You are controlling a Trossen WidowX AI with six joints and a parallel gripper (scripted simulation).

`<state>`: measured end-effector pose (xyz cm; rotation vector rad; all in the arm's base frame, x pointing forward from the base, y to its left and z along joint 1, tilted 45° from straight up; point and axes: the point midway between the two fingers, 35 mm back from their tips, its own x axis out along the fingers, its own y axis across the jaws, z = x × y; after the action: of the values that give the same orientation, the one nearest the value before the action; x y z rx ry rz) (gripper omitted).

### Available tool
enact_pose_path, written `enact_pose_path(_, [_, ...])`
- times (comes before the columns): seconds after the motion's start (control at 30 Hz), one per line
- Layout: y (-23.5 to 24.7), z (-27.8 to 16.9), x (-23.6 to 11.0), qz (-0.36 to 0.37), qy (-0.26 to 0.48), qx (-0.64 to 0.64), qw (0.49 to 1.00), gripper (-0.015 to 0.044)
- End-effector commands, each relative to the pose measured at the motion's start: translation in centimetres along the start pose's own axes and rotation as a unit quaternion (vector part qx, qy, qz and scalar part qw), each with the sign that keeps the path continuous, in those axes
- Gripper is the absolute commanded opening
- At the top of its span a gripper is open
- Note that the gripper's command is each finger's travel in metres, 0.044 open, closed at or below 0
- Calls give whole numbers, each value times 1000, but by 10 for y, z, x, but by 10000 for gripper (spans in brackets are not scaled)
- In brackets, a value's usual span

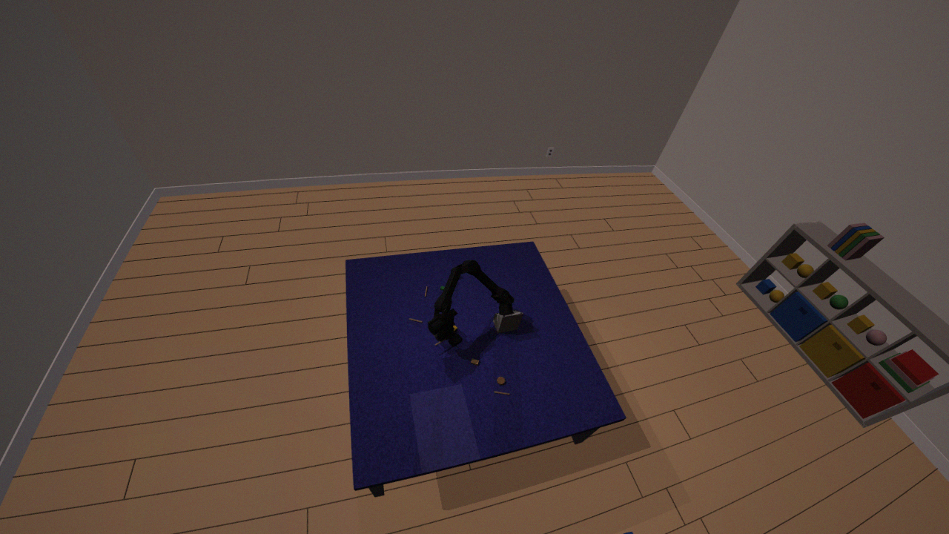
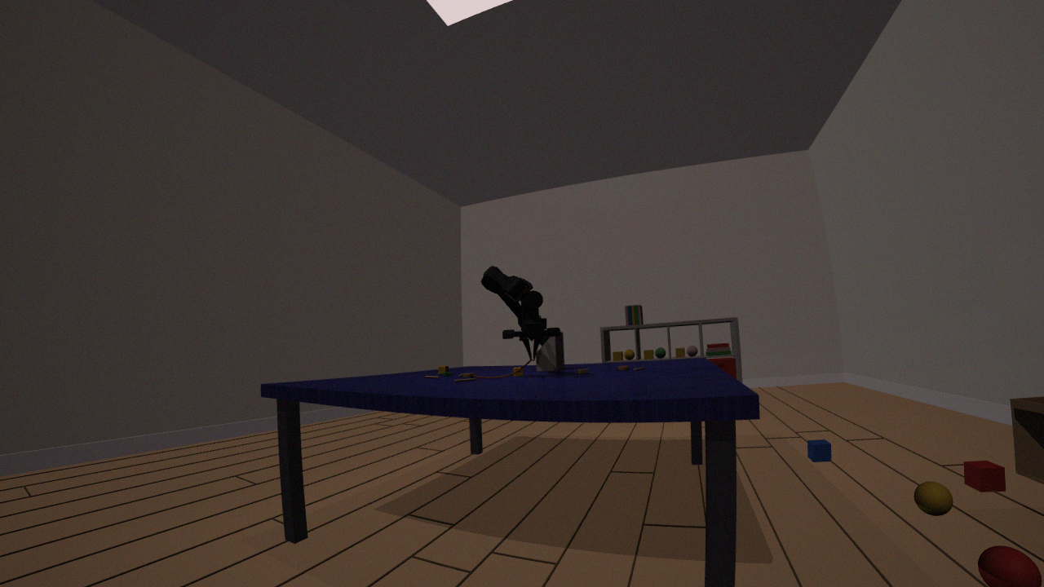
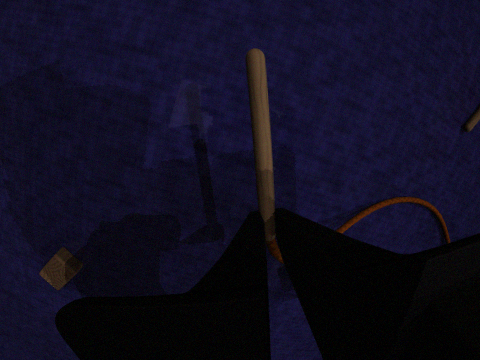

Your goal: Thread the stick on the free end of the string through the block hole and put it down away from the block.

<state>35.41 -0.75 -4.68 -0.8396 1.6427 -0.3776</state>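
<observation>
Gripping: gripper [image 3: 270, 234] is clamping the near end of the stick [image 3: 259, 134], its jaws nearly together.
Stick position: it is projecting forward from the fingertips, above the blue table [image 3: 374, 20].
String: orange string [image 3: 400, 203] is curving away beside the right finger.
Nearby: a small wooden cube [image 3: 60, 268] is lying at lower left.
</observation>
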Motion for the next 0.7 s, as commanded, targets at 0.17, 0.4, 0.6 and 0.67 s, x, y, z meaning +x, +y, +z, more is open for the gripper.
enact_pose_path(0.17, [-9,3,-1,-1,-1,157,988,0])
enact_pose_path(0.4, [-15,4,-1,-1,-2,284,959,0])
enact_pose_path(0.6, [-20,6,-1,-1,-2,388,922,0])
enact_pose_path(0.67, [-22,6,-1,-1,-2,422,907,0])
